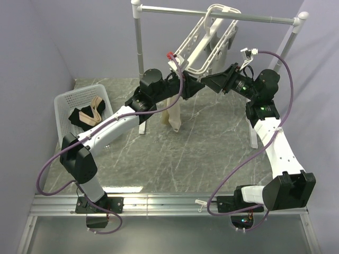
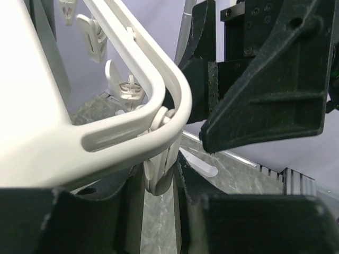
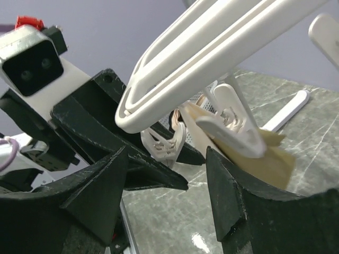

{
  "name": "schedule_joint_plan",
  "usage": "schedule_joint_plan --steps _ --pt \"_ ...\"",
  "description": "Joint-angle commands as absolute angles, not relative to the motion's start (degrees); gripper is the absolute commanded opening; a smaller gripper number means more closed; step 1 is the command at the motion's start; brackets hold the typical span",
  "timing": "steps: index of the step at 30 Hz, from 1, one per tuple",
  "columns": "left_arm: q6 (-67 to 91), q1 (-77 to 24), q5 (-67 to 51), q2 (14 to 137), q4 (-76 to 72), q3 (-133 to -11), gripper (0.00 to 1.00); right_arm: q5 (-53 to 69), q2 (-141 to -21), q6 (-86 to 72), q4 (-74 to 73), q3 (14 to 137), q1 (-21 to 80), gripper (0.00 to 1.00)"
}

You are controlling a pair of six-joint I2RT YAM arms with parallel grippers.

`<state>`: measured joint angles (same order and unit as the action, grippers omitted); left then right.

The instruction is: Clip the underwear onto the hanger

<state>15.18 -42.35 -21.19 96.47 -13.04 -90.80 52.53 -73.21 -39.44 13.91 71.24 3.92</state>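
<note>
One hanger (image 3: pixel 222 45) hangs tilted from one rail (image 1: pixel 217 15). One tan underwear (image 1: pixel 174 114) hangs from a clip (image 3: pixel 233 129) at its lower corner, partly hidden behind the left arm. Other clips are too crowded to count. One basket (image 1: pixel 66 100) on the worktop (image 1: pixel 201 148) holds black and beige cloths (image 1: pixel 87 116). The left claw (image 2: pixel 154 182) brackets a corner clip; I cannot tell if it pinches. The right claw (image 3: pixel 167 156) is released, grasping nothing.
</note>
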Motion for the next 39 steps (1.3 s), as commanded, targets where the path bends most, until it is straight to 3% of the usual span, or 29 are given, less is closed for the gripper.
schedule_joint_plan --steps 1,13,22,30,34,37,39 --pt "13.3 -42.5 -22.9 93.7 -17.8 -89.1 0.01 52.4 -74.2 -43.2 17.8 72.4 3.6 0.67" --pt "12.0 -43.1 -23.5 93.8 -18.9 -88.2 0.00 52.6 -76.2 -45.4 19.4 73.6 3.7 0.67" --pt "11.6 -43.4 -23.6 94.3 -18.2 -88.8 0.01 53.4 -76.7 -45.4 20.6 74.1 4.3 0.49" --pt "11.2 -43.7 -23.3 94.3 -17.5 -88.9 0.00 53.1 -77.1 -42.9 17.5 75.2 4.8 0.51" --pt "11.2 -43.8 -23.1 94.4 -17.2 -89.3 0.02 53.3 -77.0 -42.6 18.2 75.1 4.8 0.33" --pt "11.7 -43.8 -23.3 94.0 -17.2 -89.1 0.13 53.4 -76.9 -41.8 18.0 75.2 4.8 0.16" --pt "12.0 -43.8 -23.2 93.5 -16.8 -88.9 0.29 53.3 -77.0 -40.5 17.2 75.4 4.8 0.04"
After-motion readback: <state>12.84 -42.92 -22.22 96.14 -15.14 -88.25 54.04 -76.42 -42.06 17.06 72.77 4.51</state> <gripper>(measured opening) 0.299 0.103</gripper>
